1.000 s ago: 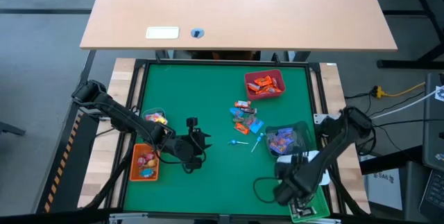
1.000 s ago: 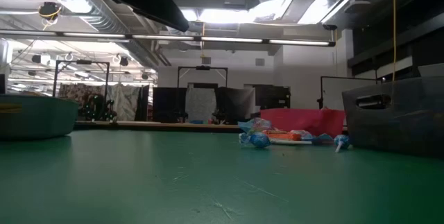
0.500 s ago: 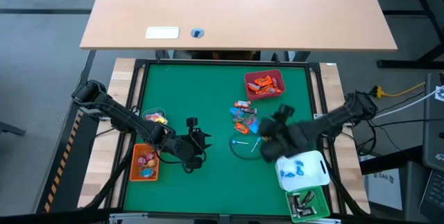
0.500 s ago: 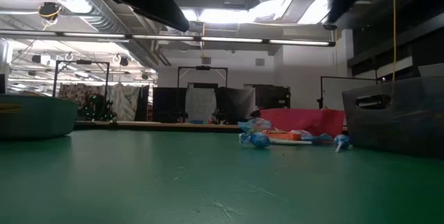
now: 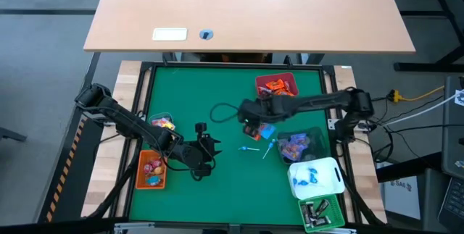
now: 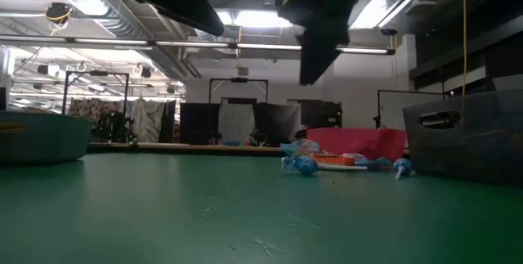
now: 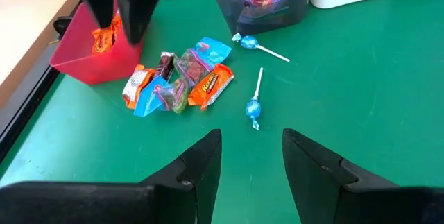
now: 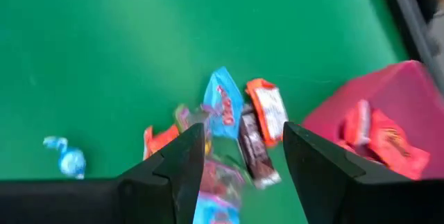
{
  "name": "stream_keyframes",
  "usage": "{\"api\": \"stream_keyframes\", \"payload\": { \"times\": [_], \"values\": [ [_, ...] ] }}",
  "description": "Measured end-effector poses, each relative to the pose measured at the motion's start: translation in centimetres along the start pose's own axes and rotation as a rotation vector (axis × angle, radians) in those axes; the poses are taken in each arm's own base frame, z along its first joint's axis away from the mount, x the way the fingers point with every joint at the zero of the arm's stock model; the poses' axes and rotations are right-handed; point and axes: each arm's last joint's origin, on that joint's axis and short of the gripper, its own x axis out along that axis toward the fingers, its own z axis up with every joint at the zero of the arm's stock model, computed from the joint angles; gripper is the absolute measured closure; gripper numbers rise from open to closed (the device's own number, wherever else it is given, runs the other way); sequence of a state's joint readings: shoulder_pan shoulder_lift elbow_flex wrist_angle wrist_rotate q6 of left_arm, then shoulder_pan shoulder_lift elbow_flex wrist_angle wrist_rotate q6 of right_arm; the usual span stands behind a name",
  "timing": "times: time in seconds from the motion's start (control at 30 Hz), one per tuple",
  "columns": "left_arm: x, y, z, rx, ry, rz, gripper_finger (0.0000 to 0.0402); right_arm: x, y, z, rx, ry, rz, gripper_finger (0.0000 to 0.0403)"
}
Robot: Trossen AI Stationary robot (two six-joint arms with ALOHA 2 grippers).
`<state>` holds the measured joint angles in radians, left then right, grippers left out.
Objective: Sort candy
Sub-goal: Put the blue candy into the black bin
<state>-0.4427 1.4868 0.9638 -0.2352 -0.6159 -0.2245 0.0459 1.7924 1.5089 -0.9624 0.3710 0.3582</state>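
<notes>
Likely the right hand [image 5: 248,111], fingers spread and empty above the candy [image 5: 257,127] heaped mid-worktop near the red bin [image 5: 276,88], pinches two overlapping wrappers and missorts one.

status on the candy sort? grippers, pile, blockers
Right gripper open, empty, above the loose candy pile. Left gripper open, idle, mid-table. Two blue lollipops lie apart from it. No blockers.

A small heap of wrapped candy [image 5: 255,127] lies flat on the green worktop [image 5: 217,89]: orange, light-blue, brown and purple wrappers touching one another, with two blue-wrapped lollipops [image 7: 253,106] on white sticks just beside the heap
</notes>
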Motion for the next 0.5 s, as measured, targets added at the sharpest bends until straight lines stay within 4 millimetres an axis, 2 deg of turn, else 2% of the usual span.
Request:
{"api": "stream_keyframes", "payload": {
  "times": [0.2,0.5],
  "values": [
    [0.0,0.0,0.0,0.0,0.0,0.0,0.026,3.8,-0.3,1.1,0.048,0.022,0.01,0.0207],
    [0.0,0.0,0.0,-0.001,0.0,0.0,0.026,7.9,1.1,0.7,0.027,0.111,0.023,0.0207]
  ]
}}
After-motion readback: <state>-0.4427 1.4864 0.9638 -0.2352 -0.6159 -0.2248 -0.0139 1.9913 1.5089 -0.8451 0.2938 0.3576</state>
